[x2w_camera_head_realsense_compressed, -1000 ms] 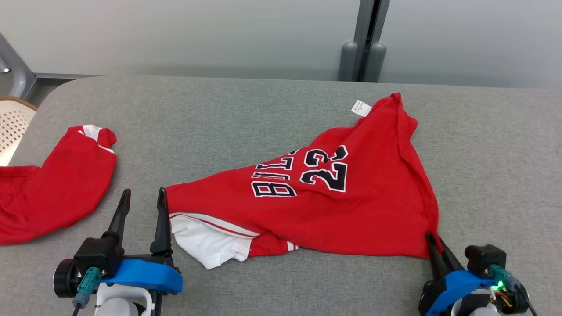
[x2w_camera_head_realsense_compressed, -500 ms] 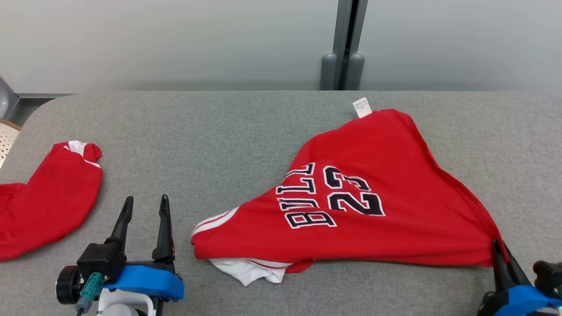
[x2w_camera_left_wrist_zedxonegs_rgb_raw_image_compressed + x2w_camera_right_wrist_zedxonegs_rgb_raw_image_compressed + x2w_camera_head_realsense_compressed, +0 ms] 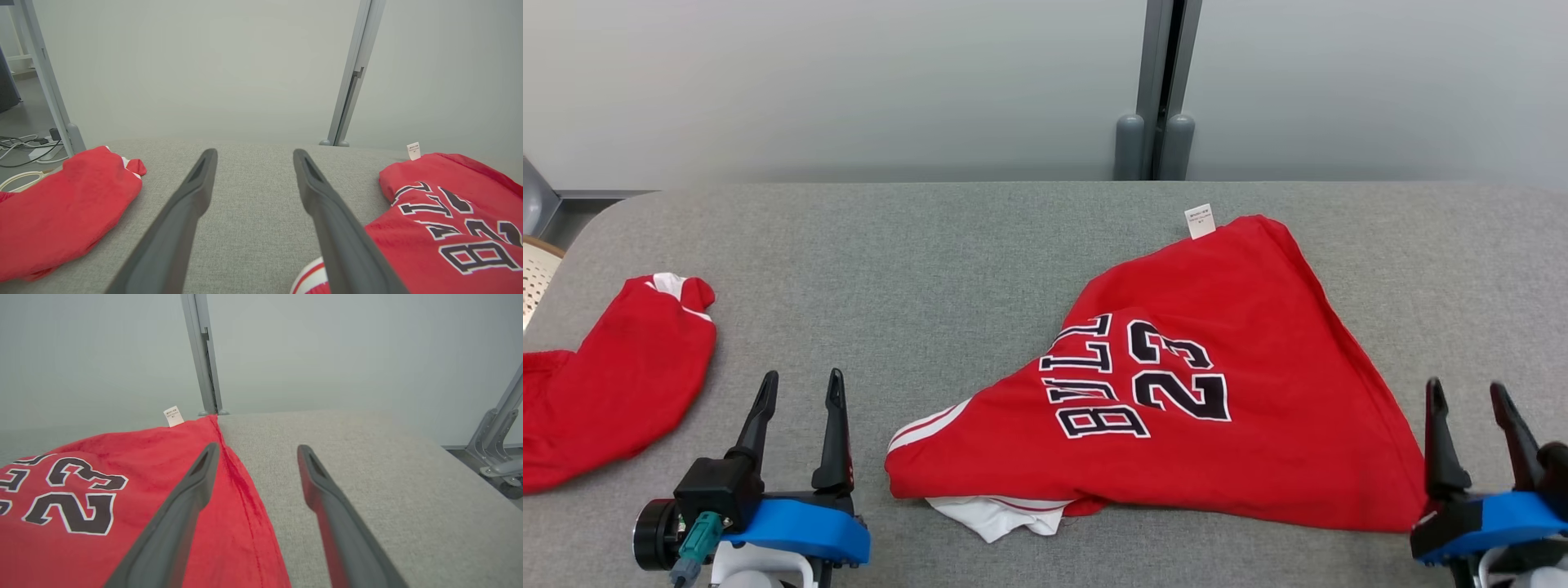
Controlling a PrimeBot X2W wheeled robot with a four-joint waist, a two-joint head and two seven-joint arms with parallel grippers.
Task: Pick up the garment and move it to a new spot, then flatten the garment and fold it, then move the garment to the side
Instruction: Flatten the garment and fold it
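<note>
Red jersey (image 3: 1176,408): lies rumpled on the right half of the grey table (image 3: 931,245), number side up. Left gripper (image 3: 801,376): fingers spread, holding nothing, just left of the jersey. Right gripper (image 3: 1466,385): fingers spread, holding nothing, at the jersey's near right corner.

Two red fabric garments lie on one grey cloth-covered table (image 3: 931,245): one red jersey (image 3: 1258,343) printed with black-and-white letters and the number 23, and one plain red garment (image 3: 613,384) with white trim. One small white label (image 3: 1200,220) sticks out of the jersey. There are two blue-bodied grippers, the left gripper (image 3: 800,377) and the right gripper (image 3: 1464,385), each with two long dark fingers, four altogether. One grey upright post (image 3: 1160,82) stands behind.
</note>
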